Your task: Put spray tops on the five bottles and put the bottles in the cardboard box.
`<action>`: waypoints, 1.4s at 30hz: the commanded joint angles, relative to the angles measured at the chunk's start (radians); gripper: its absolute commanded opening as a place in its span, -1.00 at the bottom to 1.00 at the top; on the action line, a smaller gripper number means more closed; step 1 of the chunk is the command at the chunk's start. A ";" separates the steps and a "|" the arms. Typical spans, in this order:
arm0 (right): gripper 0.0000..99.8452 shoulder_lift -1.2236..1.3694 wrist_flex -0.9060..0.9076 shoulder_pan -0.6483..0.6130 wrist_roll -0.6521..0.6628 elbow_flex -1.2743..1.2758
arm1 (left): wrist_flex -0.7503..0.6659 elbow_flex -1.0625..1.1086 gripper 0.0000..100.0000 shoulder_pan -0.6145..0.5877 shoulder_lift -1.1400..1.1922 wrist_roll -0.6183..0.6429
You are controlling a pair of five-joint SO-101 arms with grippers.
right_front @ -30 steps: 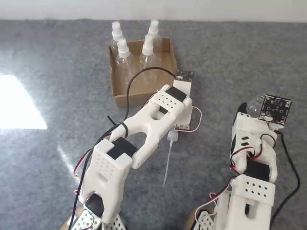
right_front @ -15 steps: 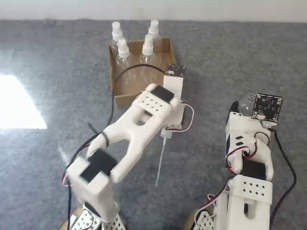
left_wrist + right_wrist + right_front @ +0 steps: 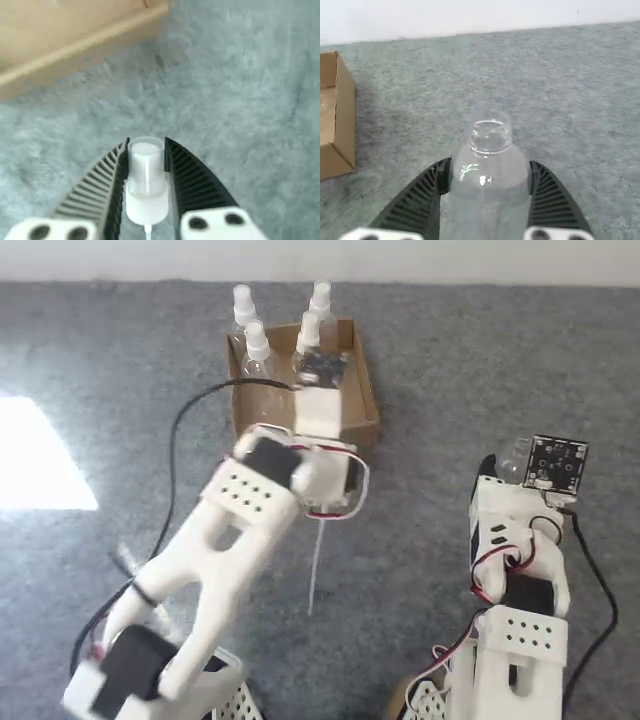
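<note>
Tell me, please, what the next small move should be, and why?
Probably carry the spray top in the left gripper across towards the right gripper: the bottle held there has a bare, open neck, while the four bottles in the cardboard box already wear tops.

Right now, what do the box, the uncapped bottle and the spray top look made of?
Cardboard box: tan paperboard, matte, with raw-looking edges.
Uncapped bottle: clear, glossy, probably plastic; the grey surface shows through it and highlights sit on its shoulder.
Spray top: opaque white, smooth, likely moulded plastic with a soft sheen.
</note>
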 commanded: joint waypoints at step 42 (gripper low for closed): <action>-0.77 -0.667 0.280 -0.760 0.193 0.201 | -0.305 0.524 -0.98 -0.256 -1.198 -0.003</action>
